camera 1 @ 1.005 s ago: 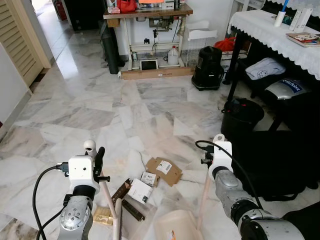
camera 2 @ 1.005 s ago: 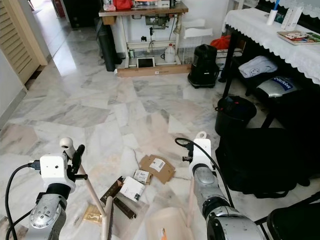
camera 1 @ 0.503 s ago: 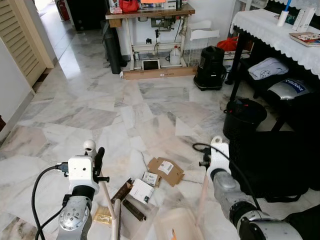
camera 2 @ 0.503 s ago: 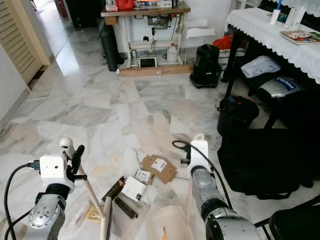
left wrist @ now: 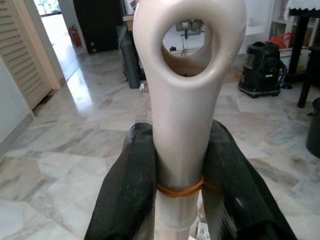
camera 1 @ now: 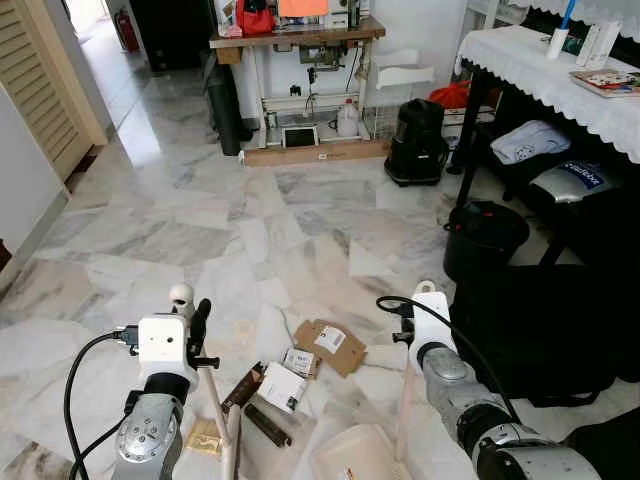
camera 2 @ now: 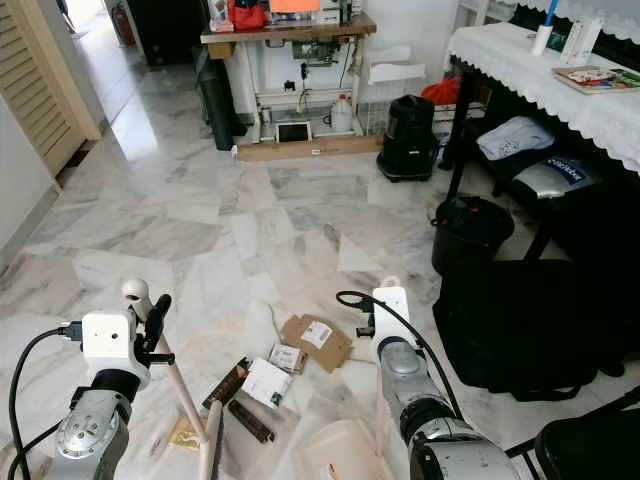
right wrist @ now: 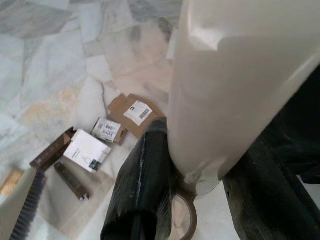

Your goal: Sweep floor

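Observation:
My left gripper (camera 1: 196, 338) is shut on the pale broom handle (left wrist: 182, 100), which slants down to the dark brush (camera 2: 215, 452) at my feet. My right gripper (right wrist: 200, 175) is shut on the upright handle (camera 1: 404, 400) of the beige dustpan (camera 1: 350, 456), whose pan rests on the marble floor. Between them lies litter: a brown cardboard piece (camera 1: 328, 343), a white box (camera 1: 281, 386), a small box (camera 1: 298, 361), two dark brown bars (camera 1: 266, 424) and a gold wrapper (camera 1: 206, 436).
A black bin (camera 1: 485, 232) and a black bag (camera 1: 540, 330) stand close on the right under a table with a white lace cloth (camera 1: 530, 55). A sewing table (camera 1: 300, 35) and a black appliance (camera 1: 417, 138) are at the far wall. A louvred door (camera 1: 40, 80) is on the left.
My right gripper with the dustpan handle has edged slightly left. The head view has tilted a little. The left arm, the broom and the litter hold their places.

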{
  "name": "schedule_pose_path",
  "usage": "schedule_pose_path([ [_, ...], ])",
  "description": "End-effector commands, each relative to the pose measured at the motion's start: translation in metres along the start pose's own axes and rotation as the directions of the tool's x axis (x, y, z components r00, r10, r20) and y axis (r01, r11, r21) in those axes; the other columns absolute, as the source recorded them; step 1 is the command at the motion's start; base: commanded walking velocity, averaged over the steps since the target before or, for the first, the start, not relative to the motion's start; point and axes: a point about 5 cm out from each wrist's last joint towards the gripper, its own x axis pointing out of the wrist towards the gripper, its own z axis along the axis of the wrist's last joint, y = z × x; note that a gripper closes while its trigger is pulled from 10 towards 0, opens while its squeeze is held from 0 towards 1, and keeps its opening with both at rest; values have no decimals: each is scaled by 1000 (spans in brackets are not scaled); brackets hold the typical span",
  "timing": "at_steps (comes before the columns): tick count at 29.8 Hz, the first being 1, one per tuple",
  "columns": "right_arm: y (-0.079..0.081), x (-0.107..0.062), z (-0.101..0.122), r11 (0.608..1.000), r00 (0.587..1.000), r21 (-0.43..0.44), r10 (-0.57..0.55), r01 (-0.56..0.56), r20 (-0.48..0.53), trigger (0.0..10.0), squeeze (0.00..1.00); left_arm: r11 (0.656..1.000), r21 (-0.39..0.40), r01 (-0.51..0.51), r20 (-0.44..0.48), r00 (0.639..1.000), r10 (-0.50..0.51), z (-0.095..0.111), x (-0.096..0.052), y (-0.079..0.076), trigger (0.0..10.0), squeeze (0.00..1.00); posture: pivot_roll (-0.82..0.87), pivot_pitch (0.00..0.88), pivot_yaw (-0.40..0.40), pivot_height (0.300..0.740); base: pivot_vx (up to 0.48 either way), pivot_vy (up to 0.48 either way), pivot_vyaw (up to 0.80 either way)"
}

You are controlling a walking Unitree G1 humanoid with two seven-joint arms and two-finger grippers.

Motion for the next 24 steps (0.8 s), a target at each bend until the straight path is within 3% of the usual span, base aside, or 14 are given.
schedule_pose_path([
  [1,4,-5,-34,999,985,-27,25,-30,-171,10000,0,1000,21,17,51,999,-18,12,4,0,10000,0,-171,0,77,740,0,0,0],
  [12,4,-5,-36,997,975,-59,41,-55,-217,10000,0,999,20,32,47,998,-33,11,5,-3,10000,0,-176,0,74,740,0,0,0],
  [16,3,-1,-14,999,996,38,30,-27,-79,10000,0,999,26,28,53,998,-30,12,5,-3,10000,0,-177,0,74,740,0,0,0],
  [20,-2,0,4,998,999,61,-16,14,36,10000,0,999,31,21,60,998,-22,13,6,-2,10000,0,-179,0,76,740,0,0,0],
  [24,-4,0,10,995,997,90,-38,31,73,10000,0,999,32,19,62,998,-21,13,6,-2,10000,0,-179,0,79,740,0,0,0],
])
